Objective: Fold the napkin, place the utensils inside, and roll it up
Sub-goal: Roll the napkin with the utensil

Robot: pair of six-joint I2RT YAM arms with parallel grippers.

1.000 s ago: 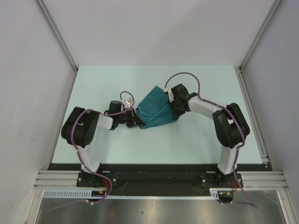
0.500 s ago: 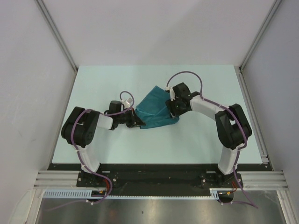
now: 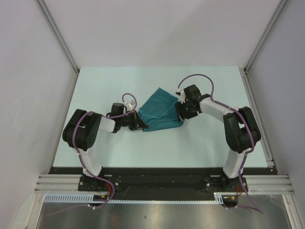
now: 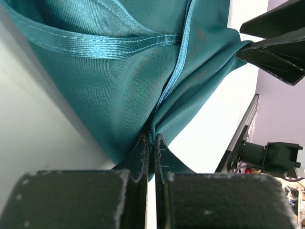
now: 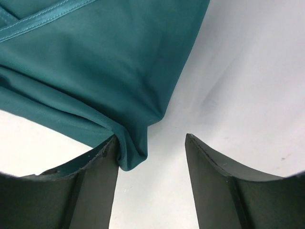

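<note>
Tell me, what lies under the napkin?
Only the pale table shows around the napkin. Its folds cover whatever may lie under or inside it, so nothing there can be told.

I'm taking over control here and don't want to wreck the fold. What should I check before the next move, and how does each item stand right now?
1. Left fingers clamped on a napkin corner: ok.
2. Right fingers open: ok.
3. Right fingers clear of the napkin: not ok; a corner lies between them, against one finger.
4. Napkin folded over itself on the table: ok, layered hems show.
5. Fold flat and even: cannot tell; it puckers at the left pinch.
6. Spoon located: not ok, it is in no view.
</note>
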